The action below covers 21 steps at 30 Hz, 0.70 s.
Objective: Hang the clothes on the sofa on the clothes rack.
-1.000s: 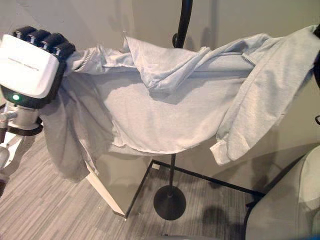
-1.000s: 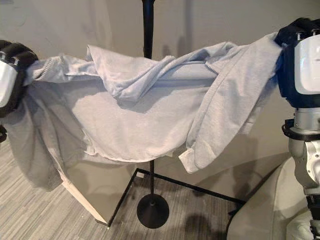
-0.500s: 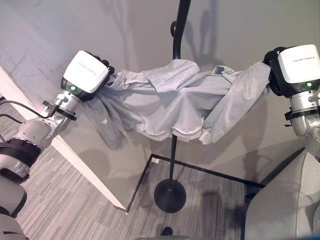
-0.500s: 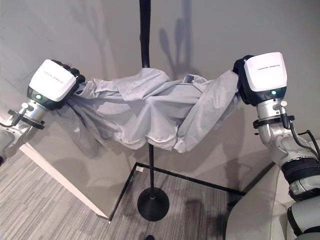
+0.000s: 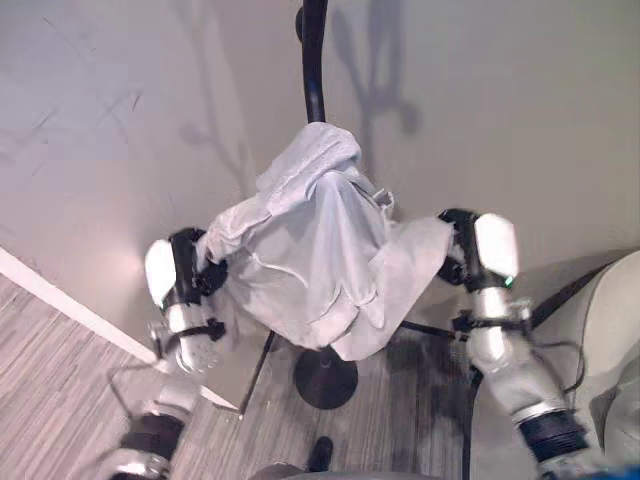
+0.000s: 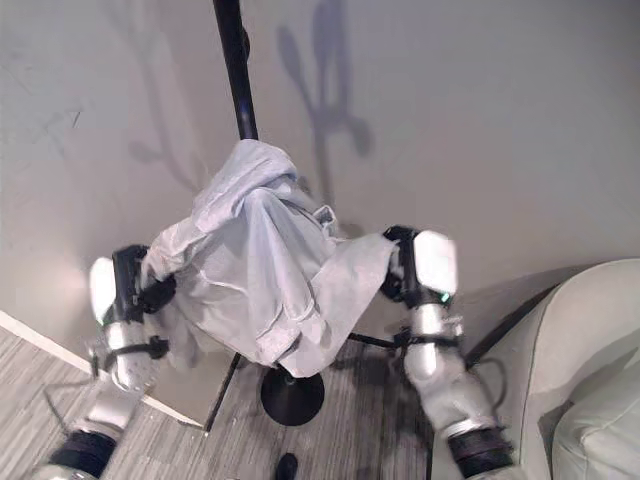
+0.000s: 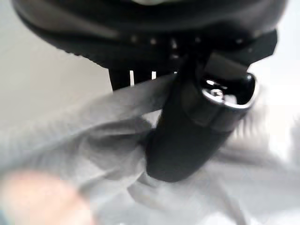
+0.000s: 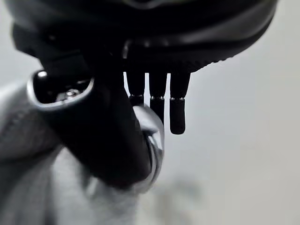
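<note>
Now the grey hoodie point(image 5: 310, 250) hangs draped over the black clothes rack point(image 5: 314, 60), its top bunched against the pole and the cloth spreading down to both sides. The left hand point(image 5: 190, 275) pinches one edge of it between thumb and curled fingers — the right hand point(image 5: 462, 255) grips the other edge the same way. Behind stands a plain wall point(image 5: 520, 110), and a pale sofa point(image 6: 590, 370) shows at the right.

Dim room, wall shadows, blurred wrist views
</note>
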{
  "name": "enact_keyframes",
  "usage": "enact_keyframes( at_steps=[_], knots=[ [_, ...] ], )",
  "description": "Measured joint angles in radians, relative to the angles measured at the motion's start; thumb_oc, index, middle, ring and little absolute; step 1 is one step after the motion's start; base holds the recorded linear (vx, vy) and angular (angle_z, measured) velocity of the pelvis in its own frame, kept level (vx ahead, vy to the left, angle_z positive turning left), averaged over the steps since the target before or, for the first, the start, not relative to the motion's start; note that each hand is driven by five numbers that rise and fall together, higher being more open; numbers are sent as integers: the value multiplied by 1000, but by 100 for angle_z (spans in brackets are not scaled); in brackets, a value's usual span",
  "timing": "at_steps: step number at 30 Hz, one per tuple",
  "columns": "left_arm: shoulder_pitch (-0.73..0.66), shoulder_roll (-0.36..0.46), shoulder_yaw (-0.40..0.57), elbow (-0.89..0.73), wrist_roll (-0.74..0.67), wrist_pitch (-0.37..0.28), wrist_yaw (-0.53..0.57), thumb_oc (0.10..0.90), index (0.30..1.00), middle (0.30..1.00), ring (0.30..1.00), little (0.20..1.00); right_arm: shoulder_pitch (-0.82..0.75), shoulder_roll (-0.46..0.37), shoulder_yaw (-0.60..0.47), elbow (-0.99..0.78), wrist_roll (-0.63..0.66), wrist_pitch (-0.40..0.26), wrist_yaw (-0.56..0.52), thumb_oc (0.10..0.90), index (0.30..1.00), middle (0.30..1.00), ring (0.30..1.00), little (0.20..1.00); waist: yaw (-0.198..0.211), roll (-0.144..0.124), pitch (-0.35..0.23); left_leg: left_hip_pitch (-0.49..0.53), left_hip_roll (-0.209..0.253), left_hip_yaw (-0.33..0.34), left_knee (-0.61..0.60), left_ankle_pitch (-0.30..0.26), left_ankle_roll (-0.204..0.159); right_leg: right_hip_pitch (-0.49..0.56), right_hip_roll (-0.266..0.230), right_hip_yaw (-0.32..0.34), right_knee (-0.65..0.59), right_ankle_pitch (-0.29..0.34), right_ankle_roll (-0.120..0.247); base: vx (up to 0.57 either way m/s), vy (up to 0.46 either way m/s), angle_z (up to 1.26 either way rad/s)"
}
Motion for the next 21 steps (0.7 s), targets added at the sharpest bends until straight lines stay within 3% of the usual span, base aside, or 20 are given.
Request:
enact_keyframes(
  at_steps=[3,7,17,21],
  knots=[
    [29,-22,19,-31,-192,-1,-32,800,900,900,900,900,1,32,31,32,121,6,27,800,900,900,900,900,17,9,18,-17,4,-6,0,1,-15,-5,3,3,-56,4,-5,-17,-9,10],
    [68,-29,28,-49,-322,-8,-67,800,900,900,900,900,9,34,67,39,202,11,59,800,900,900,900,900,43,15,26,-14,13,-7,0,7,-23,10,13,-3,-63,35,-6,3,-13,9],
    [241,-18,57,-100,-486,-19,-208,800,900,900,900,900,58,43,2,44,275,9,103,800,900,900,900,900,45,7,23,5,18,-19,0,-1,-22,14,23,-7,-33,35,-5,5,-5,3],
    [275,-17,67,-127,-519,-27,-243,800,900,900,900,900,117,85,-26,47,472,1,136,800,900,900,900,900,52,7,22,4,17,-21,-1,-6,-20,14,23,-12,-34,35,-5,-3,-2,1]
  ],
)
